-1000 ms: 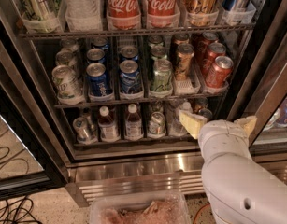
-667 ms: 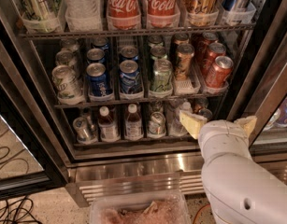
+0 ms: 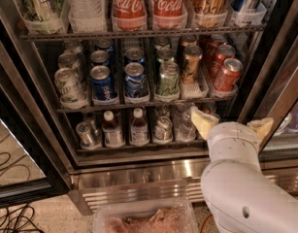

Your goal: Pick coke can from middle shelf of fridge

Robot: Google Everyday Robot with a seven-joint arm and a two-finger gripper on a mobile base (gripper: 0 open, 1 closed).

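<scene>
The fridge stands open, with a dark interior and wire racks. On the middle shelf stand rows of small cans. Red coke cans sit in the rightmost row, one behind another, the front one leaning. A bronze-gold can stands left of them. My gripper is below and slightly right of the coke cans, in front of the bottom shelf, with its two pale fingers spread apart and nothing between them. The white arm rises from the lower right.
Large Coca-Cola cans and other tall cans fill the top rack. Blue cans and green cans fill the middle rack. Small capped bottles stand on the bottom rack. A steel grille runs below. A plastic bin sits on the floor, with cables at left.
</scene>
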